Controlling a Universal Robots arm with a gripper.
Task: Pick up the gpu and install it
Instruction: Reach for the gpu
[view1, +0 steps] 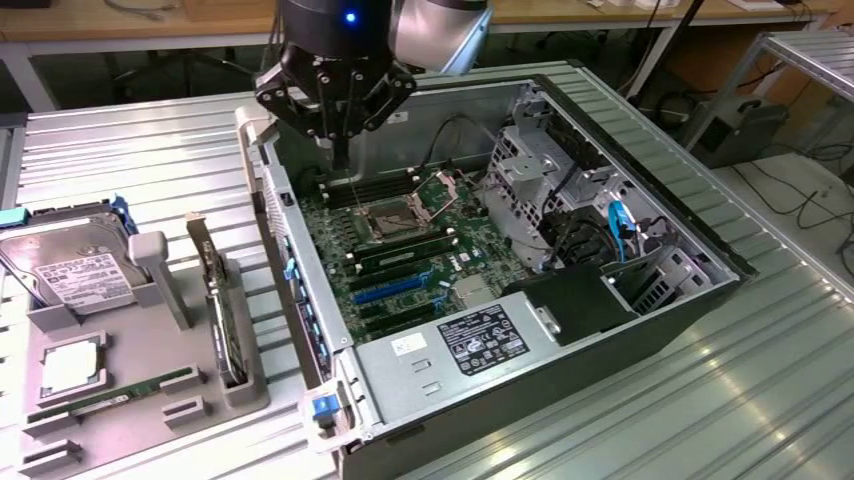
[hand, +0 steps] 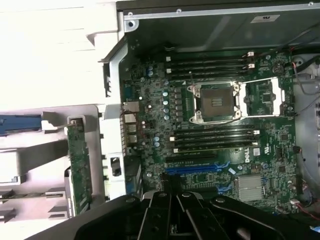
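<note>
Tool (view1: 340, 150) black, seemingly pinched together over green motherboard (hand: 270, 145), thin gpu (view1: 218, 300) upright in holder (view1: 243, 388).

open computer case (view1: 674, 325), motherboard (view1: 400, 262) inside, hard drive (view1: 74, 272) and ram stick (view1: 118, 394) on grey tray (view1: 134, 345)

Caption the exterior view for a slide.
Gripper hovers over the open computer case while the gpu stands in its grey holder at the exterior view's left.
</note>
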